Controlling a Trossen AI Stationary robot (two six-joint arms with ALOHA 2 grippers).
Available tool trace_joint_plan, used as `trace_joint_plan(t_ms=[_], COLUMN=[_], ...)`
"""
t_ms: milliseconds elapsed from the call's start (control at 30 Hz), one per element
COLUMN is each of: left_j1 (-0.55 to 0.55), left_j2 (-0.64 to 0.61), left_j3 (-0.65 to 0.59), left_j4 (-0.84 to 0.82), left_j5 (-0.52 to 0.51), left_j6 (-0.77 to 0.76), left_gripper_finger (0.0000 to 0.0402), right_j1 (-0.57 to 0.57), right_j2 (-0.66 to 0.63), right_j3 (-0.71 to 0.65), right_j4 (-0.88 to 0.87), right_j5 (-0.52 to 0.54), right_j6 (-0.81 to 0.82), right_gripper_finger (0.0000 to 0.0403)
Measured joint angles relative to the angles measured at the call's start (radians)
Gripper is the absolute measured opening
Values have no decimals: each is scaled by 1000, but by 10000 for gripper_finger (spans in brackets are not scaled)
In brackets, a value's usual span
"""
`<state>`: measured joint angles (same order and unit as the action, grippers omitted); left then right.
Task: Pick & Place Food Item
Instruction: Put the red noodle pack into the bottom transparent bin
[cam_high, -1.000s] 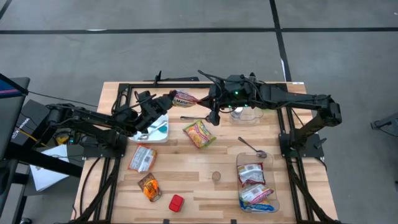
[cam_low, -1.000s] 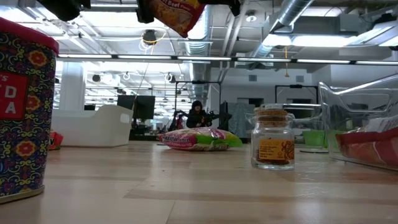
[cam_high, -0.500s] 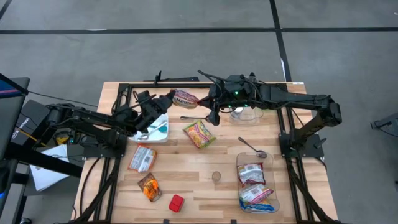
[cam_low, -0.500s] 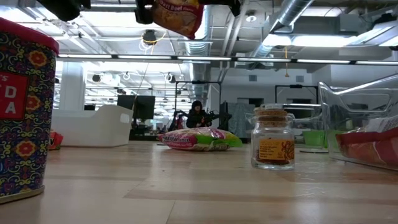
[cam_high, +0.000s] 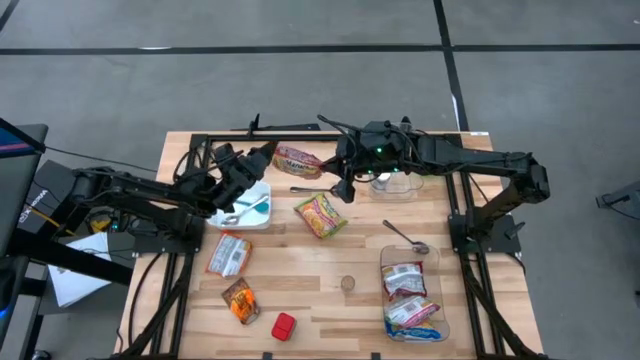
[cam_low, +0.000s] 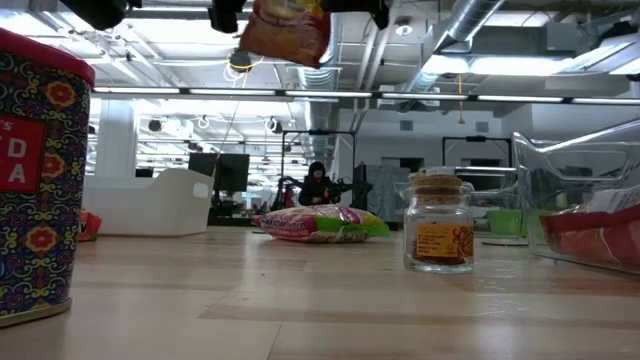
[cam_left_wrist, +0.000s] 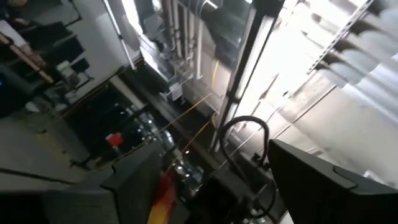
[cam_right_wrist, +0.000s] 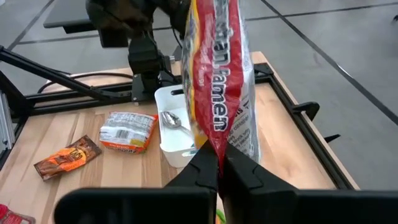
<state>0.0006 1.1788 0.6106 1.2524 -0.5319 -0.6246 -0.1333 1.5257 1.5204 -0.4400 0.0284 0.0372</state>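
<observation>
A red and yellow ramen packet (cam_high: 298, 160) hangs in the air over the table's far middle; the low view shows it at the top (cam_low: 286, 30). My right gripper (cam_high: 336, 163) is shut on its right end. My left gripper (cam_high: 264, 156) stands open just left of the packet and touches nothing. In the left wrist view its two fingers (cam_left_wrist: 130, 183) are partly spread and look up at the ceiling. My right gripper pinches the packet's end seam (cam_right_wrist: 219, 144) between its two shut fingers (cam_right_wrist: 200, 163). The fingers come from the table's right side. The packet sticks out beyond them toward my left arm, edge-on and lifted clear of the table.
A white tray (cam_high: 262, 212) with a spoon lies under my left arm. A green and pink packet (cam_high: 320, 214) lies mid-table, with a clear tub (cam_high: 398, 187) behind it. A clear bin (cam_high: 434, 262) with packets, a loose spoon (cam_high: 404, 237), a small jar (cam_high: 347, 283), a red can (cam_high: 284, 326) and two packets (cam_high: 229, 254) fill the near half.
My left gripper has opened, let go of the packet's left end and drawn back a little toward the table's left. The packet stays aloft in my right gripper; in the low view it is at about the same height.
</observation>
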Motion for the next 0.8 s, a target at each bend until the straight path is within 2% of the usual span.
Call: trace_joint_plan(t_ms=[233,367,567,800], left_j1=[-1,-1,-1,-1], left_j2=[-70,-114,-159,-160], left_j3=[-1,-1,-1,-1], left_j4=[-5,-67,-147,-163], left_j5=[16,16,16,17], left_j6=[86,103,104,99], left_gripper_finger=[275,270,260,250], right_j1=[0,-3,9,54], right_j2=[-14,-28,-58,-125], right_j3=[0,3,1,1], right_j4=[-17,-53,-220,-431], right_j5=[6,7,57,103], right_j6=[-8,-11,-11,21], right_gripper_finger=[0,0,0,0])
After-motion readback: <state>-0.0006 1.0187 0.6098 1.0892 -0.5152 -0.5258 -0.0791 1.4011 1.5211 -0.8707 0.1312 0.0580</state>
